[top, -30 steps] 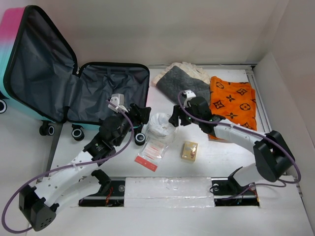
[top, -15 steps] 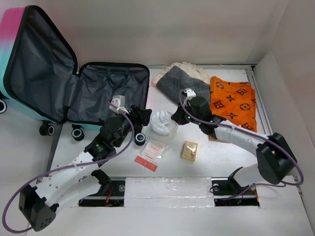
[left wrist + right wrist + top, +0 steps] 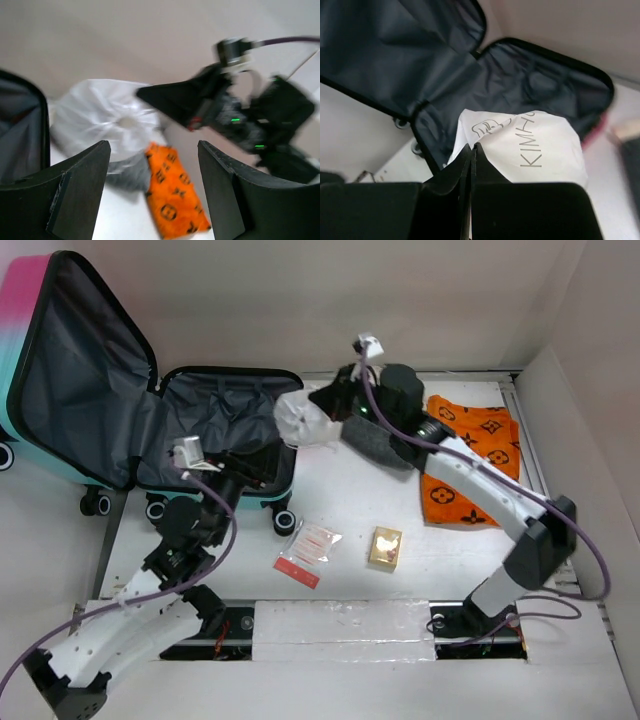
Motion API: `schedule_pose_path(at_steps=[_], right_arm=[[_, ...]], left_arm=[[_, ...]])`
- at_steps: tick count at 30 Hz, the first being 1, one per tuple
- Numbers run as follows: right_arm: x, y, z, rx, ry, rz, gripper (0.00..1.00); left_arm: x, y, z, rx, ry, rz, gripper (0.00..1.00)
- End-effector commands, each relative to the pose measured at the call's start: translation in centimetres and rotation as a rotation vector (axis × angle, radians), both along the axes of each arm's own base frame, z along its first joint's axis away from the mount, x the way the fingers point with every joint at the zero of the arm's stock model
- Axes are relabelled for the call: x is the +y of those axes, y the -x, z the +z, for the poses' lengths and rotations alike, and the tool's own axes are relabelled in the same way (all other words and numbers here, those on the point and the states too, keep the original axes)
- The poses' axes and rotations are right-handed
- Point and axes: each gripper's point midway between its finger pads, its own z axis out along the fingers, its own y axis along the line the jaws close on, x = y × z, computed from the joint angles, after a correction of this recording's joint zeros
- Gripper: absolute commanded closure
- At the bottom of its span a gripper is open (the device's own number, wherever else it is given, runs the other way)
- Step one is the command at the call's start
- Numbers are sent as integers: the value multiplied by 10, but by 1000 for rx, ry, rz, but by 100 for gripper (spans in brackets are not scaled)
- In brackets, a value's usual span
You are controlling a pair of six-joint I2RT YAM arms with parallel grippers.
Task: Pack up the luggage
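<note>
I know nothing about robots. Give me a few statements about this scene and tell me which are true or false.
The right end effector holds a white bag. True.
The luggage is zipped shut. False: it is open.
The left end effector grips the orange cloth. False: it is open and empty; the cloth lies on the table.
A small box sits on the table. True.
</note>
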Motion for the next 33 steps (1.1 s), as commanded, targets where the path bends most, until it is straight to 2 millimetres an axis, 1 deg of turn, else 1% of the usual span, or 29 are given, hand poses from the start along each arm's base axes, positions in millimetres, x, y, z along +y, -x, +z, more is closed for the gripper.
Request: schedule_pose_path(at_steps=[1, 2, 3, 4, 5, 6, 7, 8, 9, 10, 11, 12, 13, 14, 15, 16, 17, 18, 19, 20, 21, 22, 23, 25, 26, 28, 29, 31, 33], right_arm=[[51, 2, 43, -75, -94, 157, 100], [73, -6, 24, -10, -101, 191, 100], [87, 0, 57, -64, -166, 250, 100], [95, -5, 58, -59, -190, 265, 100], [115, -12, 37, -6, -195, 287, 73], [120, -17, 34, 7, -196, 287, 56], [124, -19, 31, 15, -190, 297, 43], [117, -28, 24, 38, -190, 270, 32], [108, -29, 24, 42, -187, 257, 30], [90, -42, 22, 41, -189, 195, 28], [77, -45, -12, 99, -150, 158, 28], [55, -36, 8, 49, -158, 133, 28], [39, -35, 5, 42, -147, 99, 28], [13, -41, -33, 93, -95, 12, 28], [-5, -38, -37, 87, -81, -37, 29], [-32, -25, -13, 32, -92, -89, 30], [-62, -30, -20, 40, -73, -197, 30], [-83, -24, -50, 78, -28, -259, 30], [-109, -8, -25, 18, -47, -315, 30], [-126, -3, -28, 17, -32, -364, 30], [-150, 0, -46, 47, 17, -442, 30], [-163, 5, -45, 43, 29, -477, 28], [-175, 18, -32, 14, 17, -501, 26], [-198, 27, -39, 31, 54, -563, 21], [-205, 37, -34, 15, 54, -572, 12], [-215, 45, -37, 23, 63, -590, 6], [-217, 50, -39, 27, 67, -590, 2], [-225, 58, -30, 4, 57, -599, 0], [-231, 62, -31, -1, 65, -608, 0]], left_arm=[[33, 22, 70, -161, 158, 55, 34], [40, 29, 76, -182, 178, 55, 34], [44, 33, 82, -197, 178, 59, 34], [46, 35, 84, -203, 184, 59, 34], [45, 35, 82, -196, 177, 59, 34], [47, 34, 82, -191, 164, 72, 34], [46, 33, 79, -180, 153, 72, 34], [47, 34, 80, -177, 149, 72, 34], [39, 25, 69, -141, 114, 72, 34], [33, 20, 58, -113, 72, 66, 34], [27, 16, 51, -94, 49, 57, 34], [21, 12, 43, -77, 16, 46, 34], [7, 0, 22, -18, -46, 33, 34], [-7, -4, 4, 15, -92, -13, 34], [-19, -9, -7, 36, -133, -45, 34], [-45, -17, -44, 118, -215, -104, 34], [-65, -16, -63, 147, -266, -175, 32], [-81, -15, -82, 178, -318, -222, 30], [-98, -13, -93, 198, -359, -257, 27], [-131, -1, -132, 249, -479, -330, 16], [-147, 5, -146, 266, -533, -352, 12], [-165, 10, -142, 261, -546, -372, 8], [-191, 25, -168, 281, -621, -428, 5], [-209, 30, -182, 303, -674, -442, 0], [-227, 37, -194, 323, -725, -461, 0], [-237, 38, -210, 345, -798, -418, 0], [-247, 38, -204, 349, -795, -404, 0], [-255, 52, -245, 415, -917, -406, 0], [-265, 58, -257, 456, -929, -403, 0]])
